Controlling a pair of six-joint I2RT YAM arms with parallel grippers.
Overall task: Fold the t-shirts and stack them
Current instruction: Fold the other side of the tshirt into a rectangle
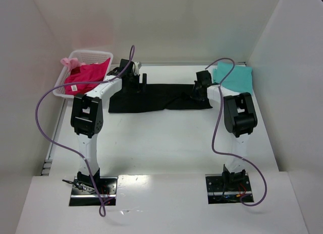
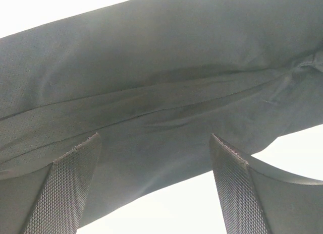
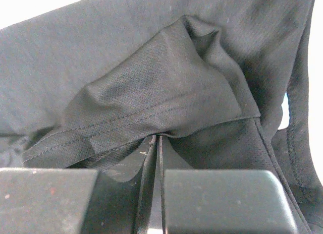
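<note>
The black t-shirt [image 1: 151, 98] lies as a long folded band across the far middle of the table. My left gripper [image 1: 141, 78] is at its far left edge; in the left wrist view it [image 2: 155, 138] is open, with the black cloth [image 2: 161, 82] spread between and beyond the fingers [image 2: 75, 178]. My right gripper [image 1: 196, 94] is at the band's right end; in the right wrist view it [image 3: 157, 137] is shut on a hem fold of the black shirt [image 3: 151, 88]. The teal t-shirt [image 1: 234, 77] lies folded at the far right. The magenta t-shirt [image 1: 86, 76] with a white tag lies in the basket.
The white lattice basket [image 1: 75, 55] stands at the far left, with pale pink cloth [image 1: 70, 61] over its far corner. White walls enclose the table on the left, right and back. Purple cables [image 1: 43, 123] loop from both arms.
</note>
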